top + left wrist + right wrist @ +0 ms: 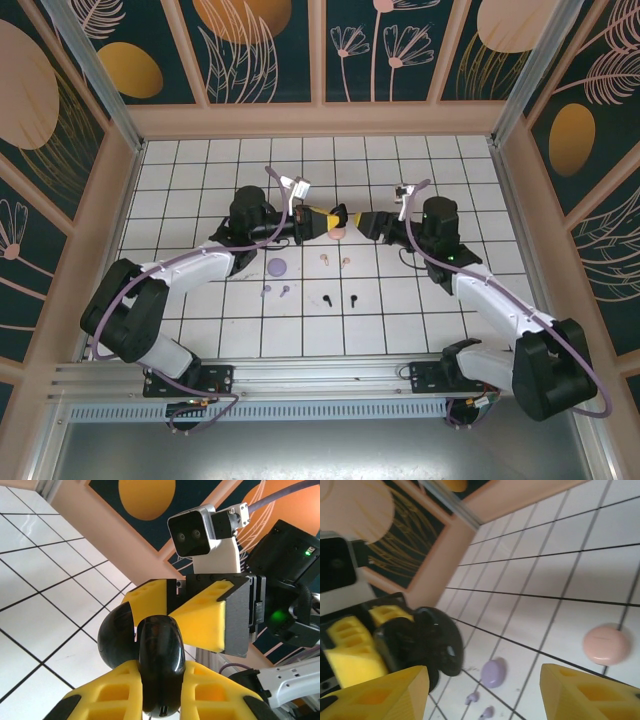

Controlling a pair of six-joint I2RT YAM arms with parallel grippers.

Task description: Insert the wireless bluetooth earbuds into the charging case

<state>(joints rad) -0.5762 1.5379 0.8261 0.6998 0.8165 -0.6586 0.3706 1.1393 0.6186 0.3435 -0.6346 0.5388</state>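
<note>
The lilac earbuds [285,291], pale pink earbuds [323,261] and black earbuds [327,300] lie loose in pairs on the white tiles [200,180]. Just beyond them, the left gripper [318,222] clamps a black charging case [160,665], its lid apparently swung open. The right gripper [487,690] faces it, jaws spread, holding nothing.

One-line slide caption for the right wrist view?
Right gripper, jaws open, faces the glossy black charging case clamped by the left gripper.
</note>
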